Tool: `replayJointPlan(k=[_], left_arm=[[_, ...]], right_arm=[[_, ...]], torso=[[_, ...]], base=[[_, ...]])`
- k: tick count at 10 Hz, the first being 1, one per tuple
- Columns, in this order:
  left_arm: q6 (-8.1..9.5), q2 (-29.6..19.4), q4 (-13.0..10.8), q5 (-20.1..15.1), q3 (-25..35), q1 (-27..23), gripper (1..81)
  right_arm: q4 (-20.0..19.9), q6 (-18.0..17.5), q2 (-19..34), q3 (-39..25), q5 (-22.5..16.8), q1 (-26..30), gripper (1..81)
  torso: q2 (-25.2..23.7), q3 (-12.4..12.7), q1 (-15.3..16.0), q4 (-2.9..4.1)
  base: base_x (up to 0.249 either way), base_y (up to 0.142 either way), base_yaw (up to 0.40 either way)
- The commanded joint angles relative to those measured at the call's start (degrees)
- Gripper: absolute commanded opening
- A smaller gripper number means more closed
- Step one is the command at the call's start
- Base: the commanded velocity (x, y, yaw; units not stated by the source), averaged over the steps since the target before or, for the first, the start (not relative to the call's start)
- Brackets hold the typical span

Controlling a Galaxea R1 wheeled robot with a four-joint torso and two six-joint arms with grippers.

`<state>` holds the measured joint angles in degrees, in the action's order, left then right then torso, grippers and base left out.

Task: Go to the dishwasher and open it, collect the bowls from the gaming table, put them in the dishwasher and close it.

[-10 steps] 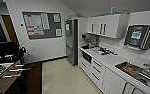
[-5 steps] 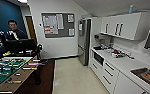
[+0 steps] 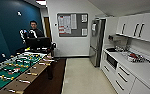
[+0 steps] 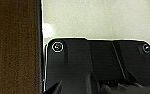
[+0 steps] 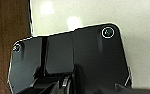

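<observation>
The dishwasher and the bowls are out of view; the gaming table is at the near left. In the left wrist view my left gripper [image 4: 91, 88] hangs over pale floor [image 4: 98, 20], beside a brown carpet strip [image 4: 13, 47]. In the right wrist view my right gripper [image 5: 71, 83] is above the same pale floor [image 5: 91, 12], with brown carpet [image 5: 8, 22] at one side. Neither wrist view shows anything held.
A table-football table [image 3: 14, 68] with a green field stands at the near left on brown carpet [image 3: 49, 83]. Behind it is a person [image 3: 34, 31] with a control rig. A steel fridge [image 3: 97, 41] stands ahead. White drawers [image 3: 121, 76] and a counter [image 3: 138, 65] with a dish rack [image 3: 134, 57] run along the right. Pale floor [image 3: 83, 75] lies between.
The camera has turned left: the fridge and cabinets have slid to the right of the picture, and the table-football table and the person have come further into view.
</observation>
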<state>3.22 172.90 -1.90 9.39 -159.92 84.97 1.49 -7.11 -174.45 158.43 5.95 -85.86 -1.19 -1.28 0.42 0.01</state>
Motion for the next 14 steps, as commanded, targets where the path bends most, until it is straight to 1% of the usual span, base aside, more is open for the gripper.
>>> replayJointPlan(k=[1, 14], left_arm=[[0.12, -0.09, 0.14, -2.71, -0.49, -2.92, 81.1], [0.30, 0.52, 0.41, -2.88, -1.37, -2.65, 81.1]], right_arm=[[0.01, -0.10, -0.31, 0.20, -2.78, 2.84, 81.1], [0.18, -0.01, -0.31, 0.29, -2.43, 2.66, 81.1]], torso=[[0.00, 0.00, 0.00, 0.00], [0.00, 0.00, -0.02, 0.00]], base=[[0.000, 0.000, 0.371], [0.000, 0.000, 0.371]])
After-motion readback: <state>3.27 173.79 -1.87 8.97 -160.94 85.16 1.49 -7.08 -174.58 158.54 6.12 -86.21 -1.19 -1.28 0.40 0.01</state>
